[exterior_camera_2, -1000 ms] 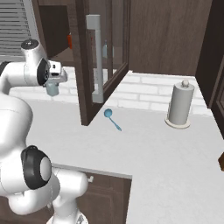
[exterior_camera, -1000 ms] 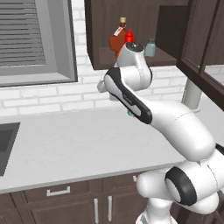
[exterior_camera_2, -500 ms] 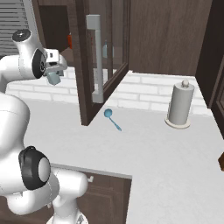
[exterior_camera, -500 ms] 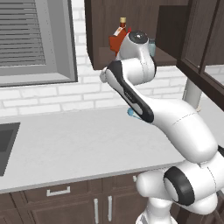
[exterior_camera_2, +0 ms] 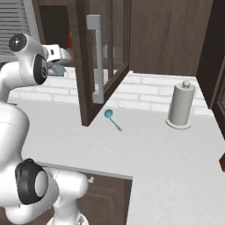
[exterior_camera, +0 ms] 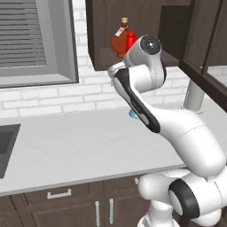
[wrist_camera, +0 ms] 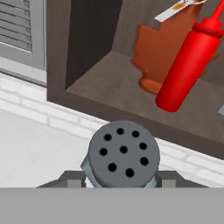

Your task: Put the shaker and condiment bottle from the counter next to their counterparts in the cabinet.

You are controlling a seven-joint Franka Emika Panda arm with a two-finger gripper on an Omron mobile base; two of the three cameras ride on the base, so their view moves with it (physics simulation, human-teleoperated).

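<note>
One item remains to be shelved. The cabinet (wrist_camera: 109, 83) fills the hand view's upper half; the condiment bottle (wrist_camera: 188, 61) already stands upper right beside the maple syrup bottle (wrist_camera: 159, 48). The shaker (wrist_camera: 123, 154), bottom centre, is clamped in the gripper (wrist_camera: 122, 177); it should be kept upright and lifted over the shelf lip.

Glossy red plastic condiment bottle (wrist_camera: 189, 61), matt grey perforated cap on the shaker (wrist_camera: 124, 158), dark wood-grain cabinet (wrist_camera: 94, 48).

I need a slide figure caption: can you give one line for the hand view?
Gripper holding the shaker below the cabinet shelf, where the condiment bottle stands beside the maple-leaf syrup bottle.
</note>
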